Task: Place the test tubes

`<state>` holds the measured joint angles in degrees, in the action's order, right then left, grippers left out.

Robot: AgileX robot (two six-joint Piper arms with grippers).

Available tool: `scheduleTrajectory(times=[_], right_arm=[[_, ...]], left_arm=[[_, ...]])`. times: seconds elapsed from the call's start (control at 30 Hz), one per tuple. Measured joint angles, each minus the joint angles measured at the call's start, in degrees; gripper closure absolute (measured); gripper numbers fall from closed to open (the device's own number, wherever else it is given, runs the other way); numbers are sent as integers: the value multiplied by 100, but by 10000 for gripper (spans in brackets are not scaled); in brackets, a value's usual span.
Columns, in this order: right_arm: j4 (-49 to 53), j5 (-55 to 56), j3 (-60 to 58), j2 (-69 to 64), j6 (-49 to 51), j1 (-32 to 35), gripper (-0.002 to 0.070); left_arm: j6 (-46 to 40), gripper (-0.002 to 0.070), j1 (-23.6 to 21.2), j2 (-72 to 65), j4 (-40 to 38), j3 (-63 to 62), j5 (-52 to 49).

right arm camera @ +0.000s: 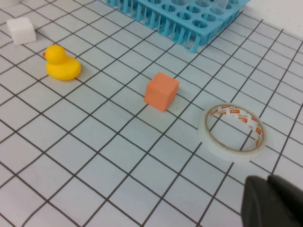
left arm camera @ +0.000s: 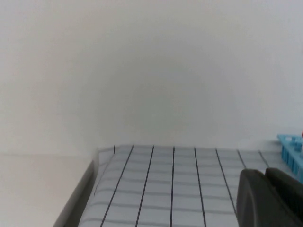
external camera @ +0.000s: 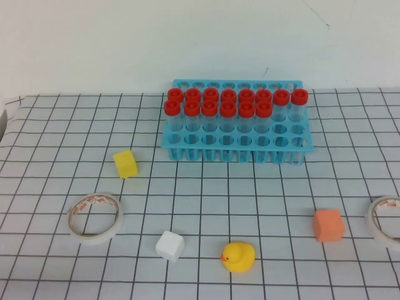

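While neither arm appears in the high view, the test tubes (external camera: pixel 229 103) with red caps stand upright in the blue rack (external camera: pixel 237 153) at the upper centre of the frame, eight in one row and six in the row in front of it. On the gridded tabletop (external camera: pixel 250 194), a yellow block (external camera: pixel 125 164) lies at centre left, a tape roll (external camera: pixel 95 217) at lower left, a white cube (external camera: pixel 170 245) and a yellow duck (external camera: pixel 239 257) at bottom centre, an orange cube (external camera: pixel 329 225) at lower right and a second tape roll (external camera: pixel 384 220) at the right edge. The left gripper (left arm camera: pixel 272 198) hangs over the tabletop near its edge, jaws pressed together, holding nothing. The right gripper (right arm camera: pixel 272 201) hangs near the second tape roll, jaws closed and empty.
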<state>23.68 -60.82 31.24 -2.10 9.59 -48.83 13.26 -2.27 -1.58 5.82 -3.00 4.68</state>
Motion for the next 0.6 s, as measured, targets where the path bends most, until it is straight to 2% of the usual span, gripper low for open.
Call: scheduleTrajectory(times=[0.2,0.6], right_arm=[[0,0,-9,0,0,0,678],[0,0,-9,0,0,0,678]], left_arm=[[0,675,97,210,151,179,-1128],[61,676,106,233,-12,411,-2116]])
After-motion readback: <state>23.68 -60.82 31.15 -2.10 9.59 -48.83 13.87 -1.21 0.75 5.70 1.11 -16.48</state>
